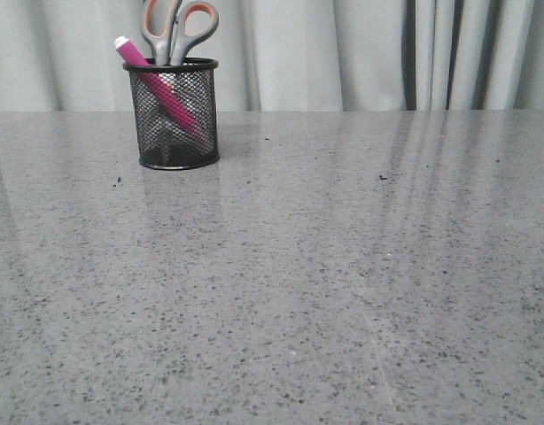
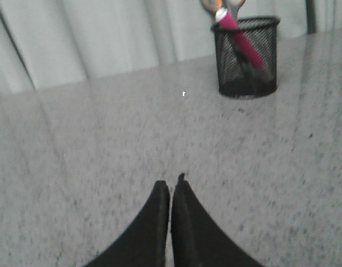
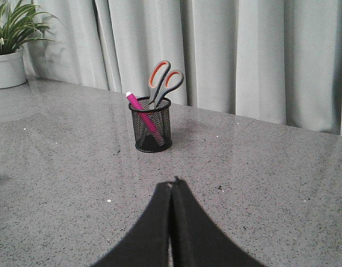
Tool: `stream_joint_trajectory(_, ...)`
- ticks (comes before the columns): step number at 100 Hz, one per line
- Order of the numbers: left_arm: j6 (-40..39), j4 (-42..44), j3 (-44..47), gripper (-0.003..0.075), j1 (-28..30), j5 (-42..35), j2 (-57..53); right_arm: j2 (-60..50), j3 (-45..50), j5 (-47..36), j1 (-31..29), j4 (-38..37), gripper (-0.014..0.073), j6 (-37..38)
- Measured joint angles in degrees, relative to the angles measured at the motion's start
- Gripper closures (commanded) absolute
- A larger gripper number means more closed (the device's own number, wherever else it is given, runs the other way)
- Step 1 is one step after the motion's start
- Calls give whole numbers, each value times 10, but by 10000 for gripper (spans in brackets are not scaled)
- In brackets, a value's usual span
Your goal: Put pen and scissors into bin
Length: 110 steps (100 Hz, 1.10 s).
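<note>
Nearest in each wrist view, 1 gripper is seen. The left gripper (image 2: 171, 186) is clenched, its 2 black fingers pressed together with only a thin seam between them and nothing held. The right gripper (image 3: 172, 186) is likewise clenched on nothing, its 2 fingers meeting at the tips. Both are poised over the grey speckled table (image 1: 343, 292), well apart from the task items, and neither is seen in the front view.

Farther back on the table, 1 bin (image 1: 174, 115) is seen standing upright, left of centre in the front view and near the far edge. 2 items are contained in it. 1 pen (image 1: 152, 80) is leaned inside at a tilt, its white tip raised above the rim on the left. 1 pair of scissors (image 1: 177, 31) is set blades down in the bin, with 2 orange-lined loops projecting above the rim.

Farthest, pale curtains (image 1: 361, 53) are hung behind the table, and 1 potted plant (image 3: 10, 47) is shown by the right wrist view.
</note>
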Motion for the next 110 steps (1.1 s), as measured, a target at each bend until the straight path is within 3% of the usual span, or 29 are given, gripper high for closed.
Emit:
stream_joint_trajectory(23,-46,3,0,739,34,66,0,0,0,0,0,0,664,0)
stream_joint_trajectory(102,-49,3,0,739,37,69,0,0,0,3,0,0,664,0)
stream_joint_trajectory(110,-49,3,0,739,37,69,0,0,4,14,0,-37,664,0)
